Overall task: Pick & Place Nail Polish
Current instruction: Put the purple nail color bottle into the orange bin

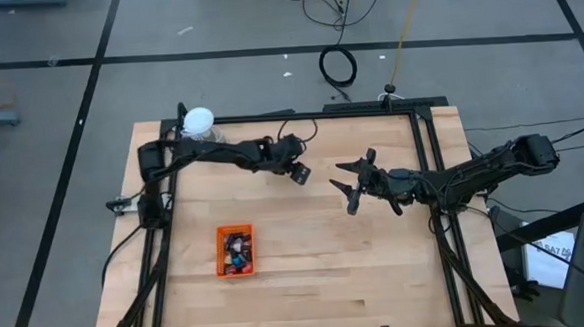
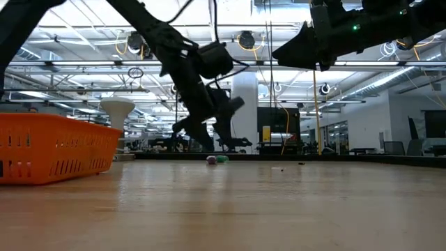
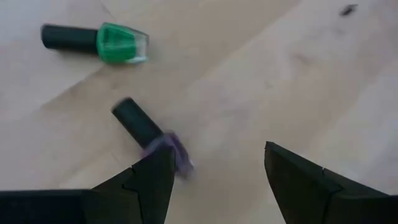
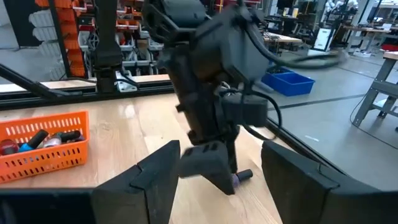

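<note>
The left gripper (image 3: 214, 180) hangs open above the table, and the purple nail polish bottle (image 3: 149, 137) lies flat by one finger, so it should centre, straddle the bottle and descend, while the right gripper (image 1: 351, 185) waits open nearby.

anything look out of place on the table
Two nail polish bottles lie on their sides on the bare wood, outside the orange tray that holds the rest: a green bottle and a purple bottle. The left gripper hovers open over the purple one. The right gripper waits nearby, open.
</note>
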Robot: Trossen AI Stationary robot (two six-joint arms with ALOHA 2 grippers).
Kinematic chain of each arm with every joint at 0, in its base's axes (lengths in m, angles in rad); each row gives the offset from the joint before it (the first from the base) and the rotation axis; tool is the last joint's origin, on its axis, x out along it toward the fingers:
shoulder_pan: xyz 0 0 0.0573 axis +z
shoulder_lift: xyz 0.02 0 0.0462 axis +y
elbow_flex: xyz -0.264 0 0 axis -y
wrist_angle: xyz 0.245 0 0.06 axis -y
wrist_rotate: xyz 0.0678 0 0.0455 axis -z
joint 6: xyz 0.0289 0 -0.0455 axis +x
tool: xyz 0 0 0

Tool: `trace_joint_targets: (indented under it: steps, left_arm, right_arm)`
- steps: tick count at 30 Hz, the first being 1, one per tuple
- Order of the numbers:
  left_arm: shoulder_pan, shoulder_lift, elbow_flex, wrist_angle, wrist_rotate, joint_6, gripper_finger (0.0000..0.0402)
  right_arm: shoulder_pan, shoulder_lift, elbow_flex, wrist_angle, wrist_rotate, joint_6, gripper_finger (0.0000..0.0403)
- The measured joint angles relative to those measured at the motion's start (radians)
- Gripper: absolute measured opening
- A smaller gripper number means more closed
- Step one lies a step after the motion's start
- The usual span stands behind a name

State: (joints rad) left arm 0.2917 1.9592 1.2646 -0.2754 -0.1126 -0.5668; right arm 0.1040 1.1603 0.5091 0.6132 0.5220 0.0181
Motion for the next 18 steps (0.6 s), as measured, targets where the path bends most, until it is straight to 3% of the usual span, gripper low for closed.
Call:
trace_joint_targets:
  steps: [8, 18]
  left_arm:
    - [0.033, 0.037, 0.056, -0.107, -0.12, -0.003, 0.0239]
    - [0.064, 0.068, 0.056, -0.15, -0.086, -0.048, 0.0239]
  right_arm:
    - [0.0, 0.0, 0.0, -0.01, 0.0, -0.003, 0.0212]
    - [0.0, 0.0, 0.0, -0.01, 0.0, -0.003, 0.0212]
